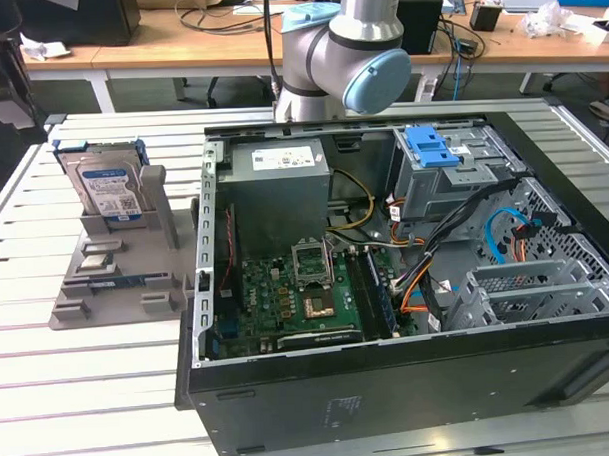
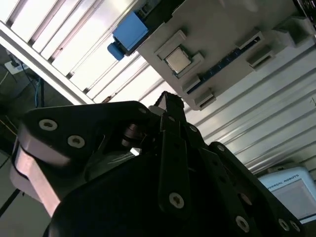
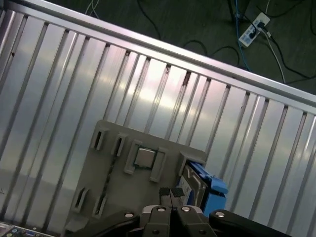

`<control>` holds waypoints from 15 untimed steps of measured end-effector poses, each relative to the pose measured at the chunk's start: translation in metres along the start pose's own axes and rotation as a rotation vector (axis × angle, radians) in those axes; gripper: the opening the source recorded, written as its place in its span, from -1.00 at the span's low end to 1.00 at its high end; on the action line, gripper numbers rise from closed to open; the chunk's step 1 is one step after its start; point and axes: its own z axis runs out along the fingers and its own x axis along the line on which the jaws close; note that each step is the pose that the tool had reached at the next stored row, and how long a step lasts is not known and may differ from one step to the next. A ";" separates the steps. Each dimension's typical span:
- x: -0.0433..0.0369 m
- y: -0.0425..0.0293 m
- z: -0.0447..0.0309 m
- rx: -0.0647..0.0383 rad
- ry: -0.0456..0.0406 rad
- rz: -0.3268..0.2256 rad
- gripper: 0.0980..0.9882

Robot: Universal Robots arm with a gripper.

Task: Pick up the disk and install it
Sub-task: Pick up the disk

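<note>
Disk [image 1: 108,190] not yet picked up: it stands on edge in a slot of the grey parts holder [image 1: 117,295] on the slatted table [image 1: 50,397], at the exterior view's left of the open computer case [image 1: 391,405]. I judge the task at its very start, with both the pick and the install left to do. The drive cage [image 1: 453,183] with its blue latch [image 1: 432,148] inside the case has no drive in it that I can see.

My arm [image 1: 349,56] rises behind the far wall of the case. In the first wrist view my gripper [image 3: 171,193] hangs above the holder [image 3: 108,173], well apart from it. The disk [image 3: 195,182] and its blue rail [image 3: 215,190] lie close past my fingertips. My fingers look drawn together, with nothing between them.
</note>
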 end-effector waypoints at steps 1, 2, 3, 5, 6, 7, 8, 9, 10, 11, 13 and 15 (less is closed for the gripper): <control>0.0000 0.0000 0.0000 0.000 -0.0005 0.014 -0.98; 0.0000 0.0000 0.0000 0.001 -0.0011 0.031 -0.98; 0.0000 0.0000 0.0001 0.001 -0.0021 0.055 -0.98; 0.0000 0.0000 0.0003 0.002 -0.0033 0.088 -0.98; 0.0000 0.0000 0.0004 0.003 -0.0042 0.114 -0.98; 0.0000 0.0000 0.0005 0.003 -0.0050 0.134 -0.98; 0.0000 0.0000 0.0006 0.004 -0.0056 0.150 -0.98; 0.0000 0.0000 0.0006 0.004 -0.0062 0.164 -0.98; 0.0000 0.0000 0.0007 0.004 -0.0067 0.179 -0.98; 0.0000 0.0000 0.0008 0.005 -0.0074 0.198 -0.98; 0.0000 0.0000 0.0009 0.005 -0.0085 0.227 -0.98; 0.0000 0.0000 0.0011 0.006 -0.0096 0.260 -0.98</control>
